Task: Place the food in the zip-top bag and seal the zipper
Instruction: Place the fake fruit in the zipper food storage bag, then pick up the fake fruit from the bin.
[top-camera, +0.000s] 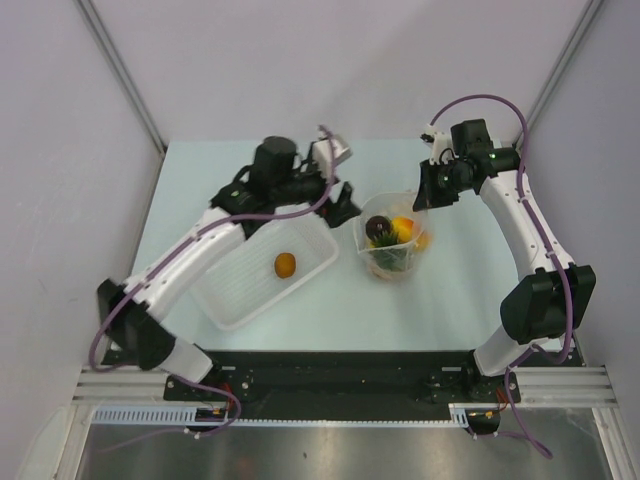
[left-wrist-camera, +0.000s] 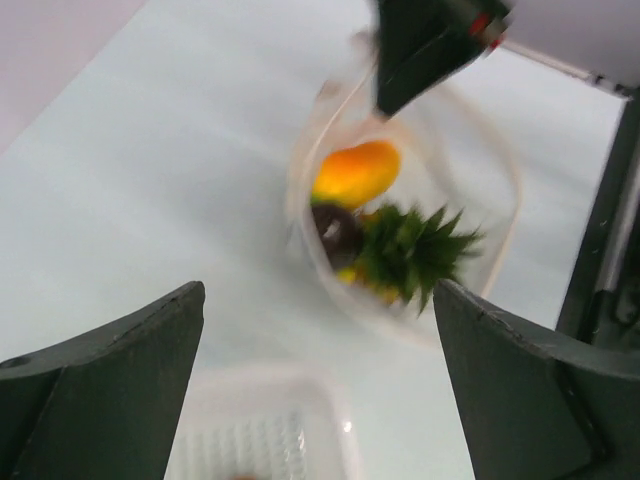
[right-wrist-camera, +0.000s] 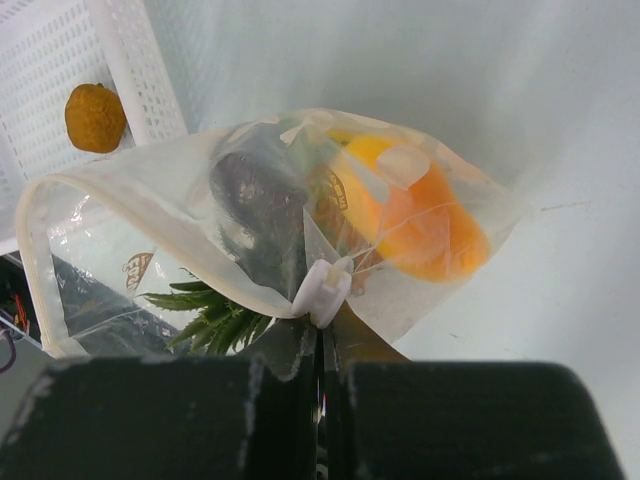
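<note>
The clear zip-top bag (top-camera: 390, 245) stands open on the table. It holds the pineapple with its green crown (left-wrist-camera: 410, 245), a dark brown fruit (right-wrist-camera: 255, 205) and an orange-yellow piece (right-wrist-camera: 415, 215). My right gripper (right-wrist-camera: 322, 340) is shut on the bag's rim beside the white zipper slider (right-wrist-camera: 322, 288); it also shows in the top view (top-camera: 425, 198). One small orange fruit (top-camera: 285, 264) lies in the white basket (top-camera: 240, 300). My left gripper (top-camera: 343, 205) is open and empty, between the basket and the bag, its fingertips (left-wrist-camera: 190, 300) apart from the bag.
The white perforated basket lies left of the bag, under my left arm; its corner shows in the left wrist view (left-wrist-camera: 320, 400). Grey walls enclose the table at the back and sides. The black rail with both arm bases (top-camera: 330, 375) runs along the near edge.
</note>
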